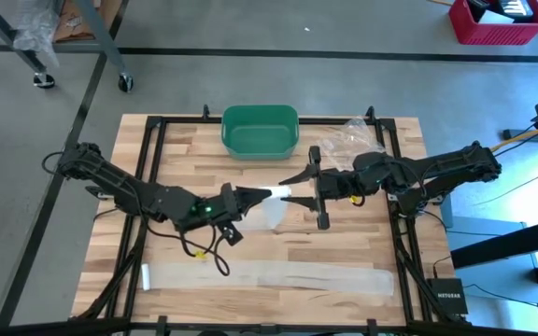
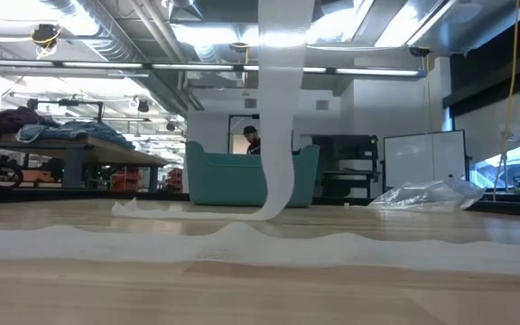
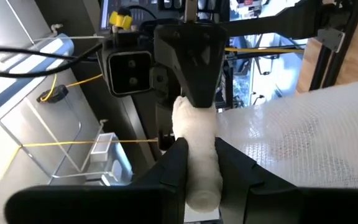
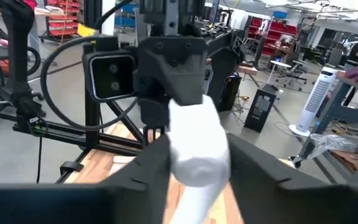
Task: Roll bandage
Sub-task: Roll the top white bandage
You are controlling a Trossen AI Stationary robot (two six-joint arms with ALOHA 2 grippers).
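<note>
Nearest the front edge of the worktop [image 1: 250,247], a long flat stretch of bandage [image 1: 269,277] is laid out almost from the left corner to the right, and in the low view it is seen as a rumpled, wavy white strip. Behind it a separate length of fabric is carried up off the wood, from the middle of the worktop, to the rolled part [image 1: 276,193], which is held in the air between the two arms. The roll is clamped at one end by the left gripper [image 3: 199,163], whose fingers are pressed to its sides, while the right gripper [image 4: 196,163] is set about the opposite end, its fingers closing in on it and seemingly touching (whether a firm hold is made cannot be told). The material is judged to be very light, soft and limp: it hangs as a thin, partly see-through ribbon, drapes under its own weight and wrinkles readily, so little force is called for and a hard squeeze would only flatten the roll. It is best taken hold of at the firm wound core, by its ends, with the loose tail kept under slight tension so that it is wound on evenly rather than bunched. Farther back, near the far edge, a green bin [image 1: 261,130] is stood, with a crumpled clear plastic bag [image 1: 355,132] beside it toward the far right corner.
</note>
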